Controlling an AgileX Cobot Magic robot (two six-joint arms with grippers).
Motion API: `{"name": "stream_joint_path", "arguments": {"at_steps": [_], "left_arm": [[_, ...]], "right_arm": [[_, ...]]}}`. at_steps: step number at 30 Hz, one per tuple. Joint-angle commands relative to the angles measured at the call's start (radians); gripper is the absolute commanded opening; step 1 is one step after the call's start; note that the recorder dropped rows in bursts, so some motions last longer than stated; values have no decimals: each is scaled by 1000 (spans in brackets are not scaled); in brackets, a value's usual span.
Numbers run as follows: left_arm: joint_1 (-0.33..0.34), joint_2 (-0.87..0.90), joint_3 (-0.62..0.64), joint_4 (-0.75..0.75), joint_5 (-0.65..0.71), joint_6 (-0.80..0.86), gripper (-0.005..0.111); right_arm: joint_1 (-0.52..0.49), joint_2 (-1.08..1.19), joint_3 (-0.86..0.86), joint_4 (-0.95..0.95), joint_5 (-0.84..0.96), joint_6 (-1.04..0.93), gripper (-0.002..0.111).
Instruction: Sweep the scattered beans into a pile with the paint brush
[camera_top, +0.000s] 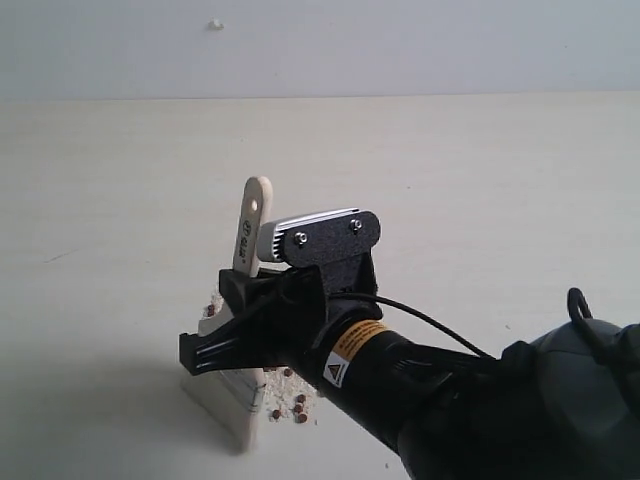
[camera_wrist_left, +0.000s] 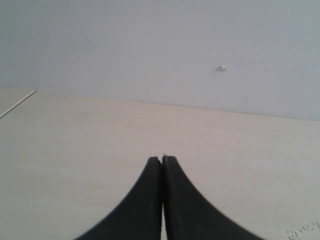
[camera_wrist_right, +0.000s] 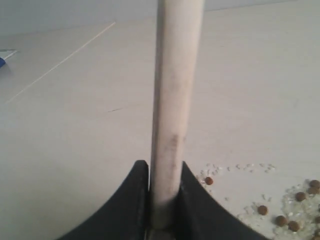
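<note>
Right fingers (camera_wrist_right: 132, 205) clenched low on the paint brush (camera_top: 252, 225) handle. Likely light, stiff wood with soft bristles, which rest on the bench (camera_top: 100, 200) well short of its far edge, beside the beans (camera_top: 298, 405). Left fingers (camera_wrist_left: 145, 200) clenched, holding nothing.

In the exterior view the table (camera_top: 480, 170) lies bare across the whole upper half and down the left side, leaving a gripper free passage there. The right arm (camera_top: 430, 390) fills the lower right and reaches in to the lower centre. There the brush (camera_top: 252, 225) stands tilted, bristles down at the table, clamped in the right gripper (camera_wrist_right: 165, 200). Its handle rises toward mid-frame. The beans (camera_top: 297, 402), mixed with white grains, lie just right of the bristles, partly covered from above by the arm. Ahead of the left gripper (camera_wrist_left: 162, 161), whose jaws are together, the table is bare up to the wall.
</note>
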Motion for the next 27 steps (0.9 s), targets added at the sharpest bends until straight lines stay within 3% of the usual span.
{"name": "stream_joint_path", "arguments": {"at_steps": [1, 12, 23, 27], "left_arm": [[-6, -6, 2, -8, -2, -3, 0], [-6, -6, 2, -8, -2, -3, 0], [-6, -6, 2, -8, -2, -3, 0], [-6, -6, 2, -8, -2, -3, 0]], "right_arm": [[1, -1, -3, 96, -4, -162, 0], [-29, -1, -84, 224, 30, -469, 0], [-74, -51, -121, 202, 70, -482, 0], [-74, -126, -121, 80, 95, -348, 0]]}}
